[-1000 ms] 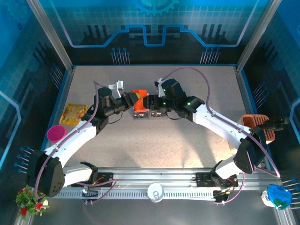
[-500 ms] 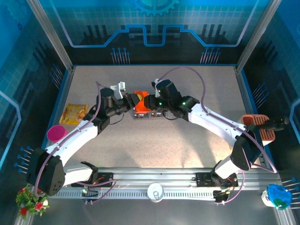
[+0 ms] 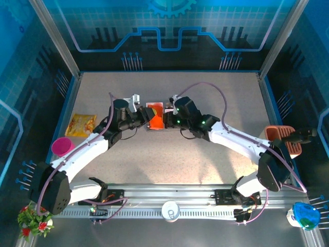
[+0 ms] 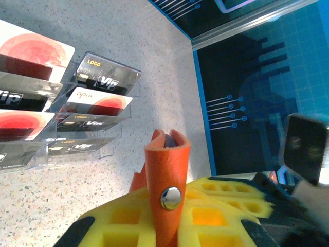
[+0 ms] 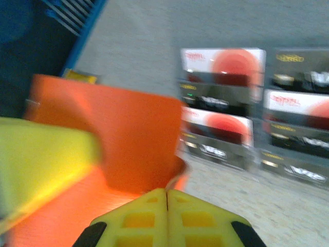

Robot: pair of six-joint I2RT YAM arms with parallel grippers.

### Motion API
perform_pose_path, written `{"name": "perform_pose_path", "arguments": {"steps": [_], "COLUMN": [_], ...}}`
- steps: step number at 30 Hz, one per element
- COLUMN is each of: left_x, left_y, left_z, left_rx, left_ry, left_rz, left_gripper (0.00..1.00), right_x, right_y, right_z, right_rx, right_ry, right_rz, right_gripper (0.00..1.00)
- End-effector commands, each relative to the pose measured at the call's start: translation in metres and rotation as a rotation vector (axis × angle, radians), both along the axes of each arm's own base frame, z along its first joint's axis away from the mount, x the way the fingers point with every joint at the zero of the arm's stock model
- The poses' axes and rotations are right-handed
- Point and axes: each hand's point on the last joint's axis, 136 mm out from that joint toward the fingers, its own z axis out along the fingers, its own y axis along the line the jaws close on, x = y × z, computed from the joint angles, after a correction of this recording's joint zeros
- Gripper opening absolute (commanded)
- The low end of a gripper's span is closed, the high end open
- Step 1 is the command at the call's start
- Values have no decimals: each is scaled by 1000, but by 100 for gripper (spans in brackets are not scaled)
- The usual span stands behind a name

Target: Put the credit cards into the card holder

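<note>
Our left fingers [image 4: 126,213] are clenched on the holder [image 4: 167,164], pinching its orange snap strap between the yellow pads near the middle of the worktop [image 3: 169,159]. Our right fingers [image 5: 139,221] are pressed together pad to pad at the holder's open lip. Whether they nip its edge we cannot tell through the blur. The cards [image 4: 97,100] stand in tiers in a clear rack [image 4: 77,149] just beside the holder.

We judge the holder light, soft and floppy. Held by the strap alone it would likely sag and swing, so a second hold on the stiffer folded wall should steady the pockets. The cards look thin, stiff and slick. Each is probably best taken by its exposed top edge, pinched across both faces, and drawn straight up out of the rack.
</note>
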Motion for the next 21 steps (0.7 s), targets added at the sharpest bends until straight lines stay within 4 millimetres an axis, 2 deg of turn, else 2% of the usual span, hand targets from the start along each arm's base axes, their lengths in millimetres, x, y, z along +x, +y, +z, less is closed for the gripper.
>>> {"name": "perform_pose_path", "arguments": {"steps": [1, 5, 8, 10, 13, 15, 18, 21], "left_x": [4, 5, 6, 7, 10, 14, 20, 24], "left_y": [0, -2, -2, -1, -3, -5, -8, -11], "left_z": [42, 42, 43, 45, 51, 57, 62, 64], "left_rx": [-76, -86, -93, -111, -166, -216, -276, -311], "left_ry": [-124, -116, -111, -107, -97, -92, -77, -67], "left_rz": [9, 8, 11, 20, 27, 30, 34, 30], "left_gripper": [0, 0, 0, 0, 0, 0, 0, 0], "right_x": [-3, -4, -7, -10, -12, -13, -14, -13], "right_y": [-62, -81, -83, -81, -70, -60, -48, -38], "right_z": [-68, -71, -55, -40, -6, 24, 66, 96], "right_rx": [-159, -146, -111, -69, 50, 136, 244, 302], "right_ry": [151, 166, 149, 134, 88, 45, -14, -66], "right_rz": [-140, -168, -156, -135, -85, -50, -8, 19], "right_gripper": [0, 0, 0, 12, 34, 46, 57, 64]}}
